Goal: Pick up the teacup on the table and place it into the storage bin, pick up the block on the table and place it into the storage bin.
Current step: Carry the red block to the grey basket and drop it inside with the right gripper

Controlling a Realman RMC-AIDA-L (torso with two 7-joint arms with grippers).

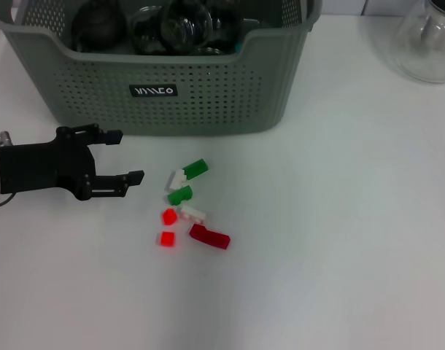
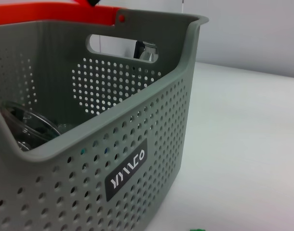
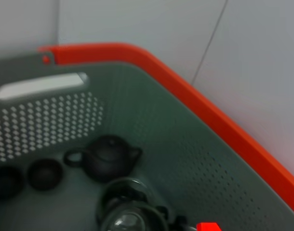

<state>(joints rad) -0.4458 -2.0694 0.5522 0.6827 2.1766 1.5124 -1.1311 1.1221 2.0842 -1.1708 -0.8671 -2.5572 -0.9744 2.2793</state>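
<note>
— Where are the blocks against the left gripper [image 1: 128, 157]?

— At about four o'clock from it on the white table [image 1: 339, 240], near but apart: a green-and-white block [image 1: 187, 173], a green block [image 1: 180, 195], a white block [image 1: 192, 214], two small red blocks [image 1: 168, 216] and a dark red block [image 1: 209, 236], in a loose cluster.

— And the storage bin [image 1: 200, 95]?

— At twelve to one o'clock from the gripper, close by. Its dipped front rim and black label [image 1: 153, 90] face the robot. The right wrist view looks down into it: a dark teapot [image 3: 104, 156], two dark teacups [image 3: 45, 173] beside it, and glassware [image 3: 130, 214].

— How is the left gripper standing?

— Fingers [image 1: 135, 176] spread wide apart, pointing toward three o'clock, holding nothing and touching nothing.

— The right gripper?

— Not seen in the head view; its wrist camera sits above the bin, and its fingers stand partly open, most likely holding something.

— Anything else?

— A clear glass vessel [image 1: 427, 40] at the table's two o'clock corner.
</note>
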